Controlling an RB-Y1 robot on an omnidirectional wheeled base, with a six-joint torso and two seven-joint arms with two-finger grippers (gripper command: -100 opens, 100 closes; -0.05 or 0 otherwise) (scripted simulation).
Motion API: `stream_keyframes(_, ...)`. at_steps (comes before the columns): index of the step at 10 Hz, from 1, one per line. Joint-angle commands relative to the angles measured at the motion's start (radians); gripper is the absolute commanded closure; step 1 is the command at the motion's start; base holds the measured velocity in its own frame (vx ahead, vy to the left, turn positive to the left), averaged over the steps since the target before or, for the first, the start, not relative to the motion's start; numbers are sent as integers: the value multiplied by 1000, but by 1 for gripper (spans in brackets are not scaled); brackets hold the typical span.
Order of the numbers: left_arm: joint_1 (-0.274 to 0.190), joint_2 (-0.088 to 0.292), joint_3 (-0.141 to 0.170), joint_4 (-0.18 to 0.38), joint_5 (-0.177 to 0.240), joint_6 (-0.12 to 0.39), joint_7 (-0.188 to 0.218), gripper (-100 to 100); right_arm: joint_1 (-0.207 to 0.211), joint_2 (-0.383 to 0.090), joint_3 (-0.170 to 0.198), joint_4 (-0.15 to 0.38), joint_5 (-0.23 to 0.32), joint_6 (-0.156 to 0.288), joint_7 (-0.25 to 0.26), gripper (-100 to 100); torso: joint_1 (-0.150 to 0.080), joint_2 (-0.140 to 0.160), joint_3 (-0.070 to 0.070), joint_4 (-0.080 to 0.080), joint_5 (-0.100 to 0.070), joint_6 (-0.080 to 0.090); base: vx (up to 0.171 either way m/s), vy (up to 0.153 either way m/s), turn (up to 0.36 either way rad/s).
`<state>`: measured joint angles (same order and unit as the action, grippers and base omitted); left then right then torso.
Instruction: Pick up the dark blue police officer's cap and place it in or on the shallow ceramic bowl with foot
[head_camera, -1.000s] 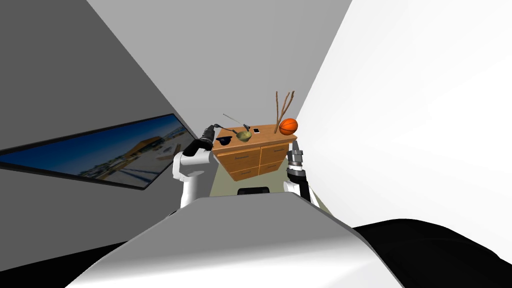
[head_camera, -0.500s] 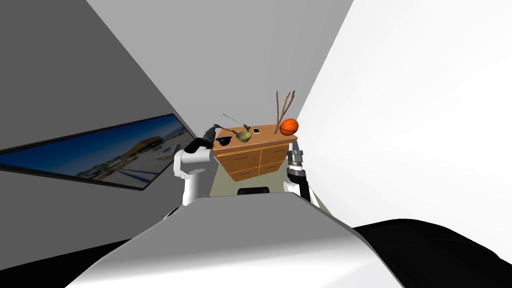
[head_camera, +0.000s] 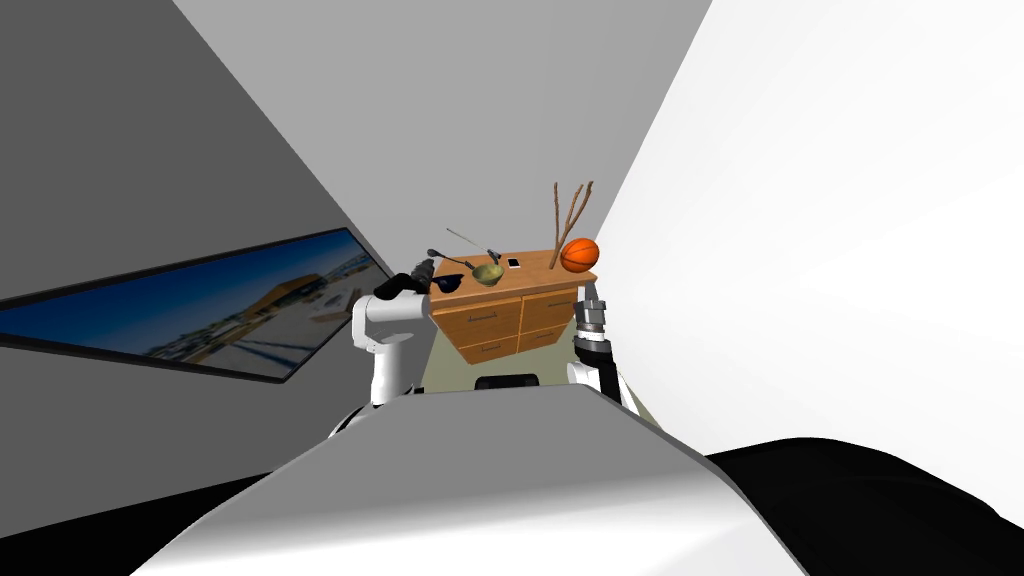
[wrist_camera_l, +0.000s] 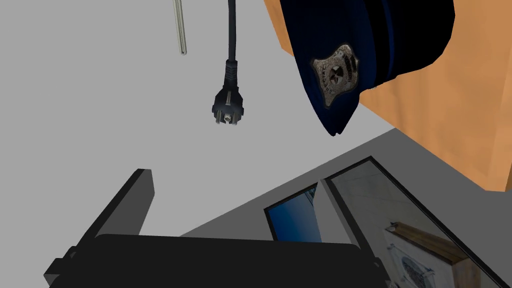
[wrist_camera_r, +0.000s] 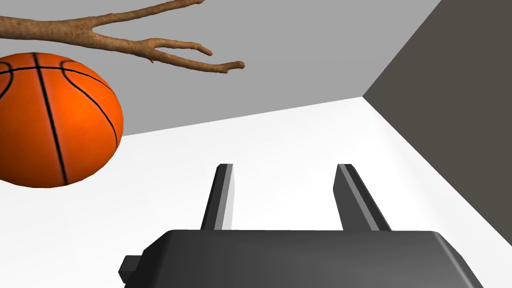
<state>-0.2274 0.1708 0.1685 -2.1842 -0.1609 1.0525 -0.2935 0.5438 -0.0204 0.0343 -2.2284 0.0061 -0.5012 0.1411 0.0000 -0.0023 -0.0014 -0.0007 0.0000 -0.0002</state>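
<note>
The left pincer (wrist_camera_l: 232, 177), thin grey blades spread wide and empty, hovers at the left end of the orange-brown wooden chest of drawers (head_camera: 500, 315). There the dark blue police cap (wrist_camera_l: 350, 50) sits at the top's edge, its silvery shield badge turned toward the pincer, ahead of it and off to one side, not between the blades. Rightward stand a rounded olive-green bowl (head_camera: 487, 272) and a black-lined orange basketball (head_camera: 579, 254), with the right pincer (wrist_camera_r: 285, 167), likewise wide and empty, near the ball.
</note>
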Motion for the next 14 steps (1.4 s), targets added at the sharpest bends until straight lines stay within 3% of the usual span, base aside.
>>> stream_keyframes(1, -17, -2, -1, 6, -6, 50, -6, -100, 0, 0, 0, 0, 0, 0, 0, 0, 0, 0, 0, 0, 0, 0, 34, -4, 19)
stream_keyframes(14, -95, -20, -19, 52, -44, 382, -31, -100, 0, 0, 0, 0, 0, 0, 0, 0, 1, -1, -1, 0, 0, 0, 39, 1, 16)
